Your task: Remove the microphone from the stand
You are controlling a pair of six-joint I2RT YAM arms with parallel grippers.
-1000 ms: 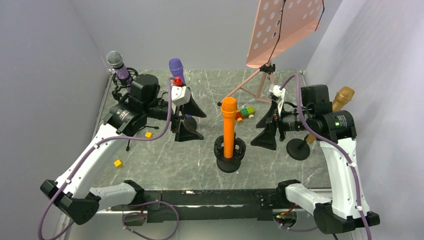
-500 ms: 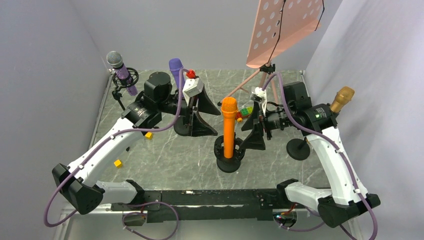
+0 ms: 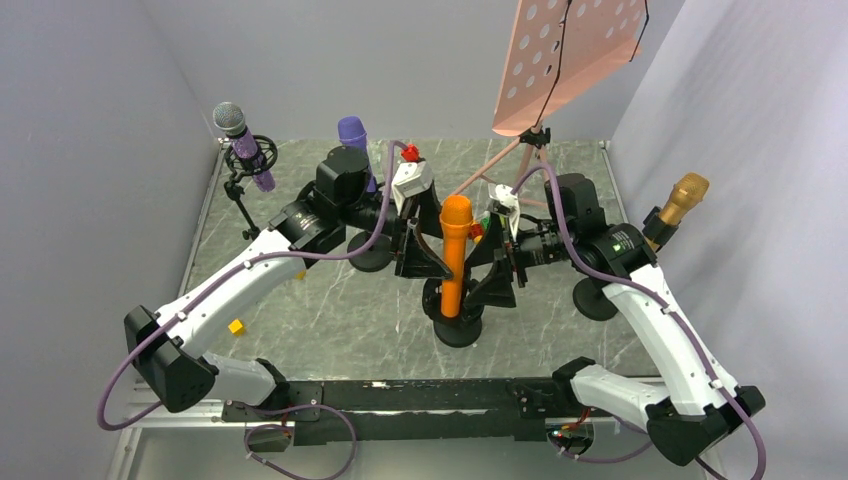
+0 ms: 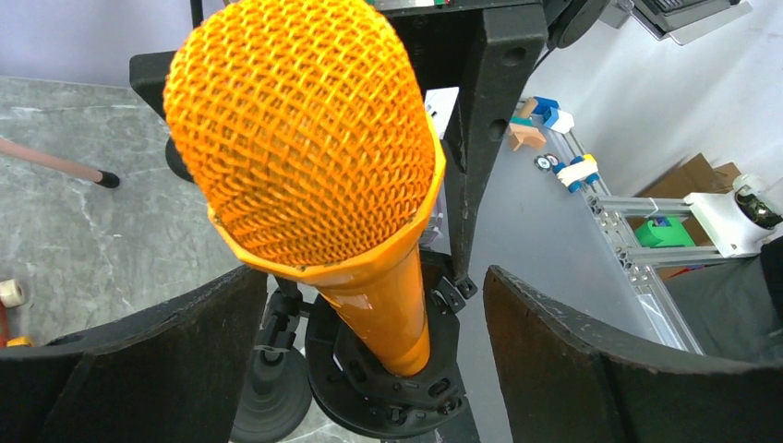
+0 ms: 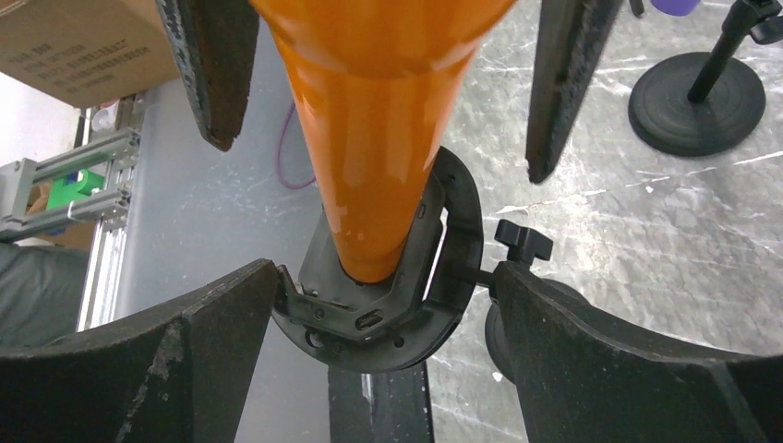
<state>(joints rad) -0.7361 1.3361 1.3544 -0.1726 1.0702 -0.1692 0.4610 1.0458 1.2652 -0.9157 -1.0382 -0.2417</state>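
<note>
An orange microphone (image 3: 457, 250) stands upright in a black clip stand (image 3: 458, 318) at the table's front middle. My left gripper (image 3: 432, 258) is open with its fingers on either side of the microphone, from the left. My right gripper (image 3: 487, 270) is open on the right side, fingers around the stand's clip. In the left wrist view the mesh head (image 4: 300, 129) looms large at the upper left and the body enters the clip (image 4: 392, 355). In the right wrist view the orange body (image 5: 379, 138) sits in the black clip (image 5: 392, 295) between my fingers.
A purple microphone on a stand (image 3: 240, 140) stands at back left, another purple one (image 3: 352, 135) behind my left arm, a gold one (image 3: 680, 200) on a round base (image 3: 597, 298) at right. A pink music stand (image 3: 570, 60) is at the back. Small yellow blocks (image 3: 236, 326) lie at left.
Both arms have moved inward toward the orange microphone. Both open grippers now flank it, the left from the left, the right from the right.
</note>
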